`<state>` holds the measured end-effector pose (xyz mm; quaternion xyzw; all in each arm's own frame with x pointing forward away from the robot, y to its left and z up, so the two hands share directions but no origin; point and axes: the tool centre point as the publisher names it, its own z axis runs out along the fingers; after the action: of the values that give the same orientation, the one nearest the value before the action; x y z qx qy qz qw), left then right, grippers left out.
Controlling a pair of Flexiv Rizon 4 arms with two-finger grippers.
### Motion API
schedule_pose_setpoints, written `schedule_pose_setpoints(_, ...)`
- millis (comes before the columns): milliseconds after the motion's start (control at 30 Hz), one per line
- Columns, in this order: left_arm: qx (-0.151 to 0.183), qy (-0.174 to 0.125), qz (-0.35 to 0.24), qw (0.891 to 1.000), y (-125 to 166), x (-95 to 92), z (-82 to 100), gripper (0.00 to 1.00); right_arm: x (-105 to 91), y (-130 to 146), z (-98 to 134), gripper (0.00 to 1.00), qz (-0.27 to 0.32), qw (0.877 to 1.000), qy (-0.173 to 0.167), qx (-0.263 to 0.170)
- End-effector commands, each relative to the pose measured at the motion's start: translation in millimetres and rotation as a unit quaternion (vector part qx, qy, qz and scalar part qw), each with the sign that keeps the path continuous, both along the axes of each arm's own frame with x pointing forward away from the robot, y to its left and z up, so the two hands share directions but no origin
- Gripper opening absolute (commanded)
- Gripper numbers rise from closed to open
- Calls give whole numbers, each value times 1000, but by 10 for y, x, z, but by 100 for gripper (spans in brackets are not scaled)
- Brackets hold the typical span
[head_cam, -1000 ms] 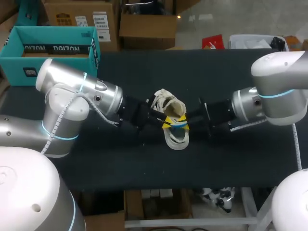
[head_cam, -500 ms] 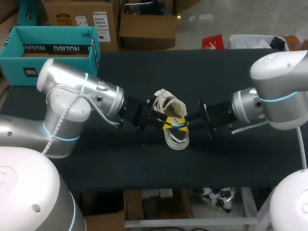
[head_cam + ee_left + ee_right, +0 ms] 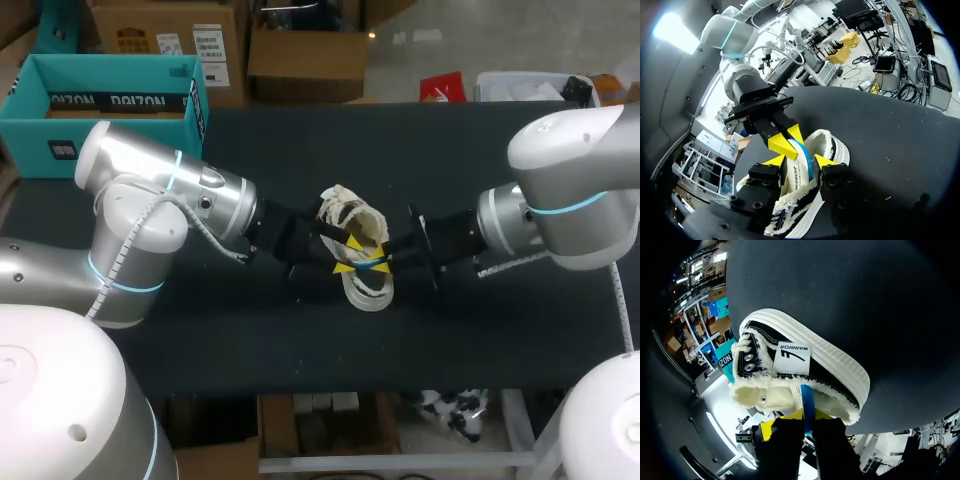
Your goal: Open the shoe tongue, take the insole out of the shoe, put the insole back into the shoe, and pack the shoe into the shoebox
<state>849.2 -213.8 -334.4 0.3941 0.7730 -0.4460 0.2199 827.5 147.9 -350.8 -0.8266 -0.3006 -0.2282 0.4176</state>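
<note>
A black-and-white sneaker (image 3: 352,218) with fleecy cream lining and a thick white sole lies mid-table, also seen in the left wrist view (image 3: 832,145) and the right wrist view (image 3: 805,360). A thin blue insole (image 3: 372,263) stands on edge out of its opening. My right gripper (image 3: 382,262) comes in from the right and is shut on the insole (image 3: 808,400). My left gripper (image 3: 346,255) is at the shoe's collar from the left. Its fingers stand apart, open, either side of the insole (image 3: 804,157), facing the right gripper (image 3: 787,142).
An open teal shoebox (image 3: 110,100) sits at the table's back left corner, behind my left arm. The black table top (image 3: 480,160) stretches bare around the shoe to the front edge.
My left gripper's fingers have spread apart and let go of the insole. The right gripper has closed on the insole. The shoe has barely shifted.
</note>
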Motion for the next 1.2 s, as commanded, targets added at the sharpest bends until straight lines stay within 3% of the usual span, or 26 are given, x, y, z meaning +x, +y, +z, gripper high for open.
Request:
schedule_pose_setpoints(33, 4, 3, 3, 1000, 9, 26, -11, 46, 141, 33, -118, 0, 7, 1000, 5, 5)
schedule_pose_setpoints(233, 4, 18, 4, 1000, 65, 37, 6, 49, 184, 35, -151, 0, 2, 1000, 11, -10)
schedule_pose_setpoints(300, 8, 34, 2, 999, 103, 38, 38, 64, 180, 34, -156, 0, 0, 1000, 14, -23)
schedule_pose_setpoints(367, 10, 53, 4, 999, 159, 48, 102, 87, 161, 34, -150, 0, 2, 999, 14, -31)
schedule_pose_setpoints(433, 11, 58, 10, 998, 207, 49, 159, 100, 144, 37, -141, 0, 1, 999, 11, -44)
schedule_pose_setpoints(900, 29, 165, 72, 983, 638, 106, 702, 100, 30, -28, -264, 0, -6, 994, 24, -110)
schedule_pose_setpoints(1067, 32, 191, 91, 977, 802, 104, 862, 100, 12, -74, -286, 27, -8, 993, 27, -116)
schedule_pose_setpoints(1200, 35, 194, 114, 974, 883, 88, 904, 100, -27, -100, -229, 35, -8, 992, 22, -121)
